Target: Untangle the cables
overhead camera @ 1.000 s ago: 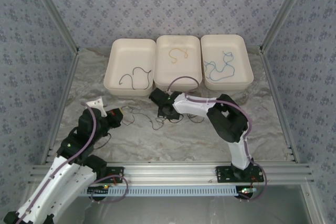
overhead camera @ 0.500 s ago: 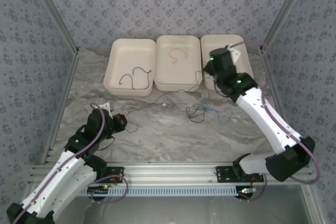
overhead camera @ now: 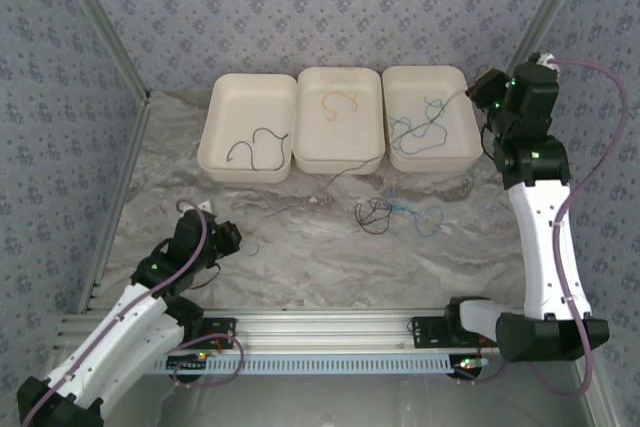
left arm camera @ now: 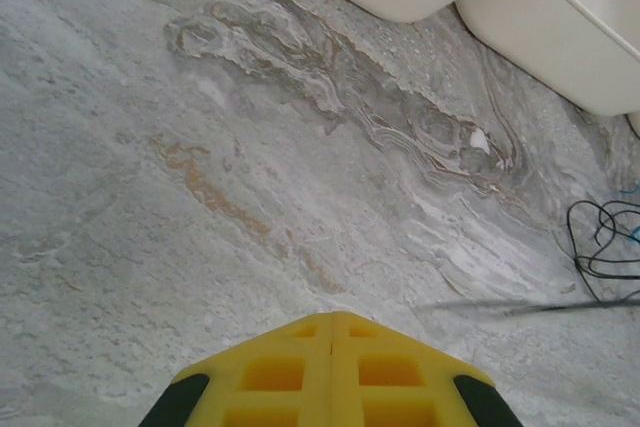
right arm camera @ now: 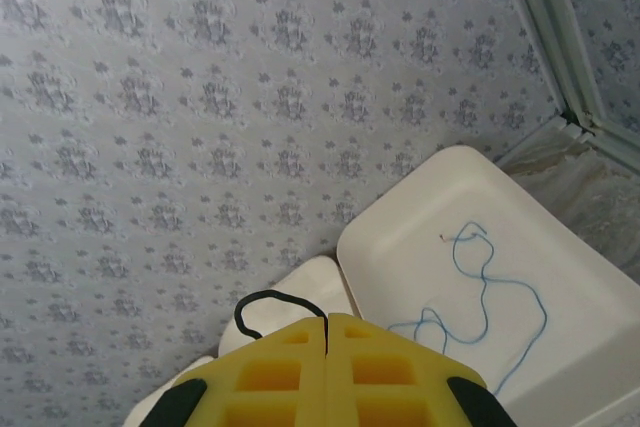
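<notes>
One black cable (right arm camera: 272, 293) loops from the right gripper (right arm camera: 327, 319).

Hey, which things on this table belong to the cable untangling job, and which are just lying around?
Belongs to the job: the black-and-blue cable tangle; the black cable, orange cable and blue cable lying in the white trays; the trays themselves.
Just lying about: a small white speck on the table, too small to identify.
</notes>
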